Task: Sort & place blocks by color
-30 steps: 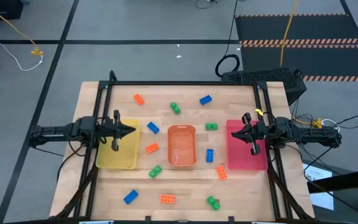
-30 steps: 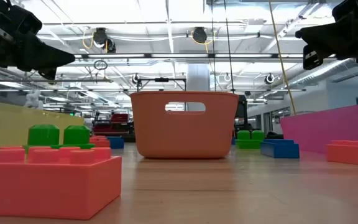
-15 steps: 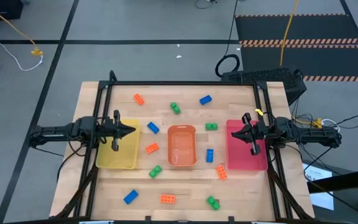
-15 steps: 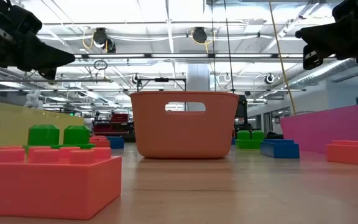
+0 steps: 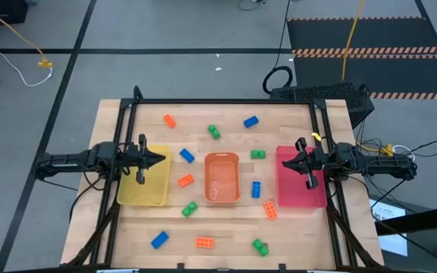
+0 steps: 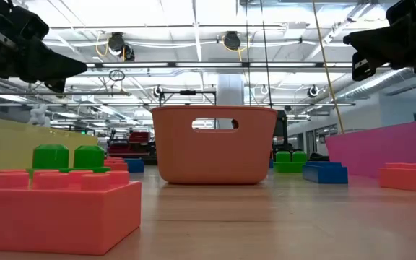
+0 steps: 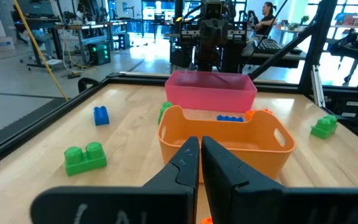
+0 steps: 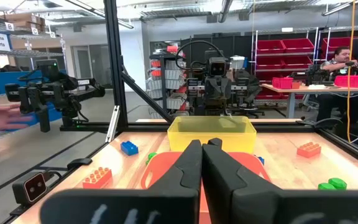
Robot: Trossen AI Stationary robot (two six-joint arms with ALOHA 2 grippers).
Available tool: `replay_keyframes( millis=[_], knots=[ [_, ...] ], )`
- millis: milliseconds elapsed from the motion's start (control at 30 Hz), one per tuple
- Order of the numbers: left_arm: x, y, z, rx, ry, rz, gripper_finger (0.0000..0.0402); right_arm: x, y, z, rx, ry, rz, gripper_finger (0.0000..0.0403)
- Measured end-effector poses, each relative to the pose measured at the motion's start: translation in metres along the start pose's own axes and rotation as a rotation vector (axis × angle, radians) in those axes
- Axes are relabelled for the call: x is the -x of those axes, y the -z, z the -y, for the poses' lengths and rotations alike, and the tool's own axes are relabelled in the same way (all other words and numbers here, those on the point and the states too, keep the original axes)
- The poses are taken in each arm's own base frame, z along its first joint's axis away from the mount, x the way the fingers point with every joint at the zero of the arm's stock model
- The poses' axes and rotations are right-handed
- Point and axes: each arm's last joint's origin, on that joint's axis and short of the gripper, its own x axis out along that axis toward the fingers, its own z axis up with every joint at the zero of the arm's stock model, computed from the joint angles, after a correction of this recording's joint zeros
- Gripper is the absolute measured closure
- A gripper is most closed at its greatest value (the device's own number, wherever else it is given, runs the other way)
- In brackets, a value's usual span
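Note:
About a dozen small studded blocks lie flat and scattered on the wooden table: orange ones (image 5: 168,120) (image 5: 185,180) (image 5: 204,243), green ones (image 5: 214,131) (image 5: 258,154) (image 5: 189,208), blue ones (image 5: 250,121) (image 5: 187,155) (image 5: 159,240). None sits in a tray. My left gripper (image 5: 162,158) (image 7: 200,149) hovers shut above the yellow tray (image 5: 144,186). My right gripper (image 5: 282,161) (image 8: 202,150) hovers shut above the pink tray (image 5: 300,189). Both point toward the orange tray (image 5: 221,179) in the middle and hold nothing.
The three trays stand in a row across the table's middle. A black frame (image 5: 218,101) runs around the table. More blocks lie near the front edge, an orange one (image 6: 49,209) right before the low camera. A person sits far off in the room (image 8: 340,59).

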Motion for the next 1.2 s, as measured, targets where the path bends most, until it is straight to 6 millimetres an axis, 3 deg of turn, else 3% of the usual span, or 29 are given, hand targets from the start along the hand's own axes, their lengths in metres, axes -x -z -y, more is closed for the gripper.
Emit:
replay_keyframes(
  millis=[100, 300, 433, 667, 900, 1033, 1200],
  knots=[
    [0.0, 0.0001, 0.0, -0.003, 0.0, 0.0, 0.038, 0.0, 0.0, 0.0, -0.016, 0.0, 0.0, 0.0403],
    [0.0, -0.0008, -0.0007, -0.245, -0.027, 0.005, 0.038, 0.0, -0.0007, -0.0001, -0.022, -0.001, 0.007, 0.0403],
    [0.0, -0.0007, -0.0007, -0.272, -0.027, 0.005, 0.038, 0.0, -0.0007, -0.0001, -0.022, -0.001, 0.007, 0.0403],
    [0.0, -0.0008, -0.0007, -0.212, -0.027, 0.006, 0.038, 0.0, -0.0007, 0.0001, -0.104, 0.003, 0.008, 0.0403],
    [0.0, -0.0008, -0.0007, -0.033, -0.025, 0.009, 0.038, 0.0002, -0.0084, 0.0014, -0.013, 0.062, 0.09, 0.0399],
    [0.0, -0.0015, -0.0007, 0.059, -0.024, 0.017, 0.038, -0.0009, -0.0071, 0.0045, 0.012, 0.161, 0.078, 0.036],
    [0.0004, -0.0084, -0.0013, -0.013, -0.051, 0.087, 0.0378, -0.0041, -0.0093, 0.0084, 0.017, 0.28, 0.1, 0.0265]
  ],
)
